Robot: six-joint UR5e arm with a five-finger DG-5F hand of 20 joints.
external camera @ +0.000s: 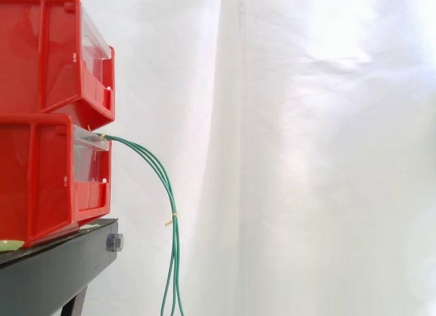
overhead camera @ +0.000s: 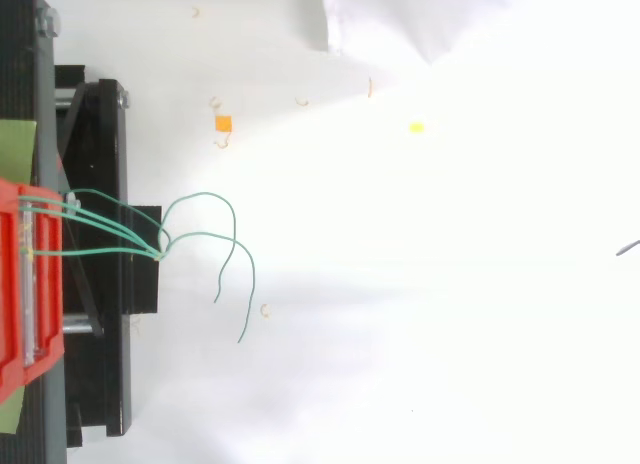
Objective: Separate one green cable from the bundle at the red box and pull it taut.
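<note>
I cannot tell whether the hand is open or closed, so every risk below is judged from how the cables lie.

The green cables point(external camera: 175, 241) leave the front of the lower red bin point(external camera: 41, 180), arc outward and hang down past the black stand point(external camera: 61, 261). A small pale tie point(external camera: 173, 218) binds them partway down the drop. From above, the strands run from the bin point(overhead camera: 10, 284) to one crossing point point(overhead camera: 161, 250), and beyond it the free ends point(overhead camera: 252, 279) curl apart.

The main danger is probably taking more than one strand. Above the tie they run apart and meet only near it, and thick fingertip pads closing there would likely gather the whole bundle. Below the tie the ends spread, which looks the safer place to single one out.

The tie itself is another hazard. A pull on one cable may drag the others along or jam at the knot, so the cable never goes taut on its own.

A hard pull could also shift the bin on the stand, or draw the cable out of the bin.
</note>
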